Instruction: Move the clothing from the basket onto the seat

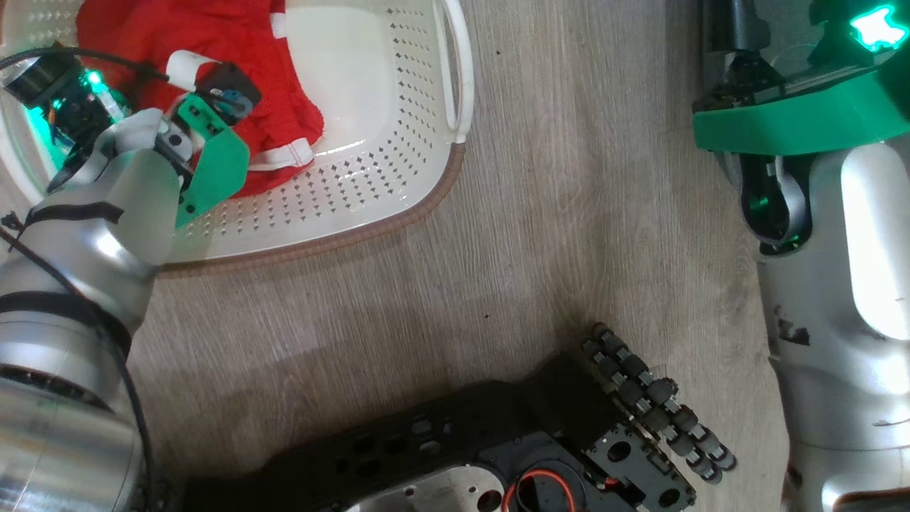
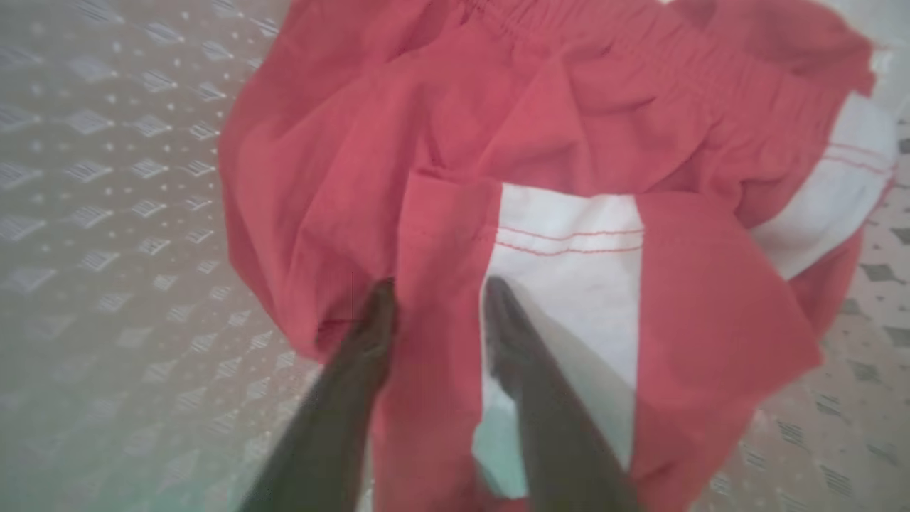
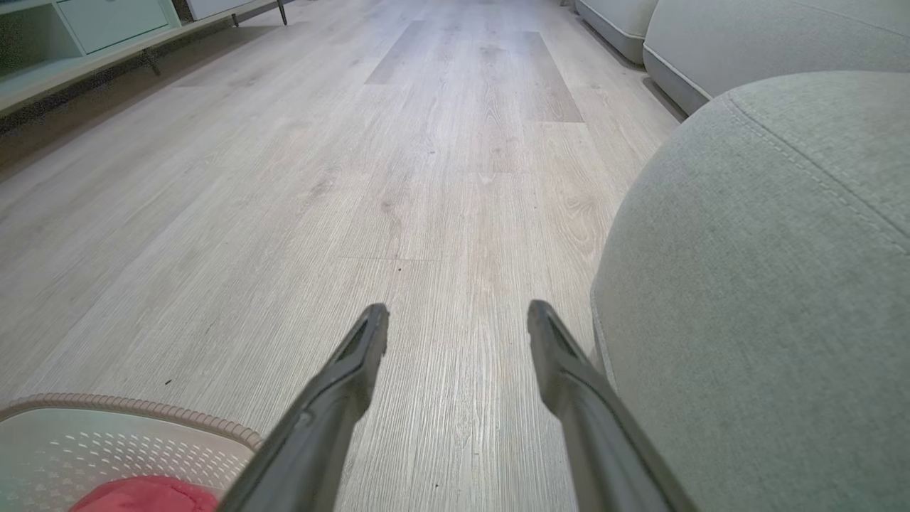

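Left gripper (image 2: 439,284): jaws parted, straddling a red fold of the clothing (image 2: 540,135), lower centre of frame. You likely need only close.

Light: soft, even, indoor. Head view: glare streak on the basket (image 1: 398,142) bottom, hot highlight on the right forearm (image 1: 871,242), green lamp (image 1: 880,28) blown out, faint shadow on the floor (image 1: 540,235). Left wrist view: hazy, clothing (image 2: 398,142) washed out, left gripper (image 2: 437,284) smeared. Right wrist view: sharp, edges stretched.

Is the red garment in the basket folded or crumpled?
Crumpled: the red garment lies bunched in uneven folds inside the basket.
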`<state>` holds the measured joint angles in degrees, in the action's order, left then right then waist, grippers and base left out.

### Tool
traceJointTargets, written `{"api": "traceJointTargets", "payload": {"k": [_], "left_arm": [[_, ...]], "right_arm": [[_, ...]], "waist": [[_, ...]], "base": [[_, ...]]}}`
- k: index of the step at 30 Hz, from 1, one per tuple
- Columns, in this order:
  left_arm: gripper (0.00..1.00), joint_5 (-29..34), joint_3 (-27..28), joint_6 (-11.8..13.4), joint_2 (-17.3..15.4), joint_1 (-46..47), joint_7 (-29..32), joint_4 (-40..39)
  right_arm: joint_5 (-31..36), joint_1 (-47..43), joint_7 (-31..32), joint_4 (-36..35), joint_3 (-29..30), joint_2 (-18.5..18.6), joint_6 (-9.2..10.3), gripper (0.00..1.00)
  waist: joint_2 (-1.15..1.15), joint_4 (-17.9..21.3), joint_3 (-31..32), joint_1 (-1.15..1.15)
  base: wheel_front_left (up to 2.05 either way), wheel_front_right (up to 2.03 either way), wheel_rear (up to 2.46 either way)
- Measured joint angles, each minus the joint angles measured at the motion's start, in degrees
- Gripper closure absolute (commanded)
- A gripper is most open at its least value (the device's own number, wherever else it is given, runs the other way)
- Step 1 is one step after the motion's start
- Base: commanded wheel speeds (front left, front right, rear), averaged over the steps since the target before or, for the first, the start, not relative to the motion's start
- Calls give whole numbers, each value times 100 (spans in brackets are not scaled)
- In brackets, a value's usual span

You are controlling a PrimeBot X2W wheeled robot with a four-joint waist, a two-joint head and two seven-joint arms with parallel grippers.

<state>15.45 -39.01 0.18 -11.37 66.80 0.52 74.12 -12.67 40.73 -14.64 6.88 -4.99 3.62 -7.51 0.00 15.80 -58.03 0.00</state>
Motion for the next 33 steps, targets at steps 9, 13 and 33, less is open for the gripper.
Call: {"api": "traceJointTargets", "payload": {"k": [9,13,33], "left_arm": [[100,-322,58,-164,70,-10,-375,30],[100,-635,240,-254,276,-118,-790,33],[100,-1996,983,-523,776,-1326,-1479,-933]], "right_arm": [[-100,42,0,121,-27,-3,0,0],[-80,93,0,229,-14,-4,0,0],[411,-636,1,1127,133,-3,0,0]], "waist": [[0,45,156,1],[0,-10,446,0],[0,-753,2560,-1]], "base": [[0,0,0],[0,0,0],[0,0,0]]}}
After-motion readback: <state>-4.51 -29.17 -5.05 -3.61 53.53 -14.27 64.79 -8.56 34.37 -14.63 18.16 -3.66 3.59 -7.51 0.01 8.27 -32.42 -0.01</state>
